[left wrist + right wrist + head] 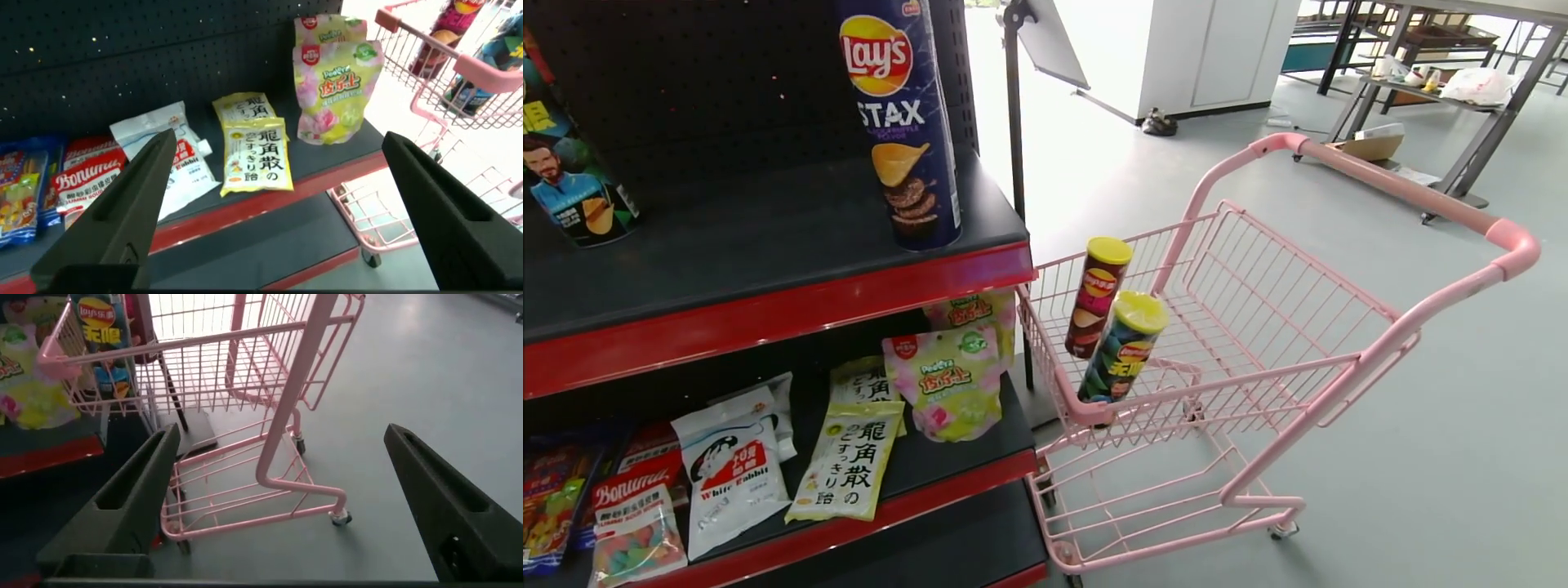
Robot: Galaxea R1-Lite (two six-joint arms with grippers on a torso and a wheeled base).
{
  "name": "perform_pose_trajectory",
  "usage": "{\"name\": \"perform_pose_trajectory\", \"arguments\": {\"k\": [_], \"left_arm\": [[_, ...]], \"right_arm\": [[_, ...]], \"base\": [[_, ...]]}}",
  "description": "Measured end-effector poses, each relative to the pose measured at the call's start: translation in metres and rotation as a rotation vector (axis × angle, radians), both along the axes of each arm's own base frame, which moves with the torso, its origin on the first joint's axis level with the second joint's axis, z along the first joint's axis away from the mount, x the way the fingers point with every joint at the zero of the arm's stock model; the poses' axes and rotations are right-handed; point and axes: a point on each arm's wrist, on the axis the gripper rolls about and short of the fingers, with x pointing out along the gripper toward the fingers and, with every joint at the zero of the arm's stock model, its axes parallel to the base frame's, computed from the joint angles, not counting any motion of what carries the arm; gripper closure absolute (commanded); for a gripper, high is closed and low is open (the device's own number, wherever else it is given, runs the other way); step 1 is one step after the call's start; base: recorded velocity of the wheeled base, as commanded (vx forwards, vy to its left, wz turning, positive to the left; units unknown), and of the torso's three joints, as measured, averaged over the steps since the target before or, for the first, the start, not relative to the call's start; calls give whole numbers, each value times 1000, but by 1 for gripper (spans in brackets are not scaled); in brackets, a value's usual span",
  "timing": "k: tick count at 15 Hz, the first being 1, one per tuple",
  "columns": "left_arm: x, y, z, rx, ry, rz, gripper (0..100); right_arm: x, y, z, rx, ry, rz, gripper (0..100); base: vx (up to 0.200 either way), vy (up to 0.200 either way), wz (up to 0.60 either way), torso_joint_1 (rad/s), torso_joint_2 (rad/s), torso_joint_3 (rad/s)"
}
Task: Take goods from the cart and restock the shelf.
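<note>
On the shelf (pixel 768 317), the top board carries a dark can (pixel 572 180) at the far left and a tall blue can (pixel 903 122) upright near its right end; the lower board holds flat snack bags, among them a white bag (pixel 731 474), a yellow-green packet (pixel 845 465) and a pink-green pouch (pixel 947 384) propped up at the right end. The left gripper (pixel 279 139) hangs in front of this lower board, aimed at the bags and tilted slightly downward; its fingers (pixel 122 220) are spread wide with nothing between them. Just right of the shelf stands the pink cart (pixel 1388 181); in its basket corner nearest the shelf, two yellow-lidded cans stand side by side, the dark red can (pixel 1094 298) behind and the blue-green can (pixel 1123 351) in front, both leaning a little. The right gripper (pixel 282 429) is held outside the cart, pointing down at its lower frame and the grey floor (pixel 425 392); its jaws gape apart, empty.
</note>
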Motion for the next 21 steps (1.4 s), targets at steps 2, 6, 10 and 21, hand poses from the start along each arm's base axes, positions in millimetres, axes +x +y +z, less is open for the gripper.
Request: {"name": "perform_pose_trajectory", "arguments": {"k": [2,6,10,21], "left_arm": [[0,0,0,-1,0,0,0],[0,0,0,-1,0,1,0],[0,0,0,-1,0,-1,0],[0,0,0,-2,0,-1,0]], "right_arm": [[0,0,0,-1,0,1,0],[-1,0,6,-7,-16,19,0],[-1,1,75,14,-78,84,0],[231,78,105,154,321,571,0]], "base": [[0,0,0,-56,242,176],[0,0,0,-11,41,30],[0,0,0,0,0,0],[0,0,0,0,0,0]]}}
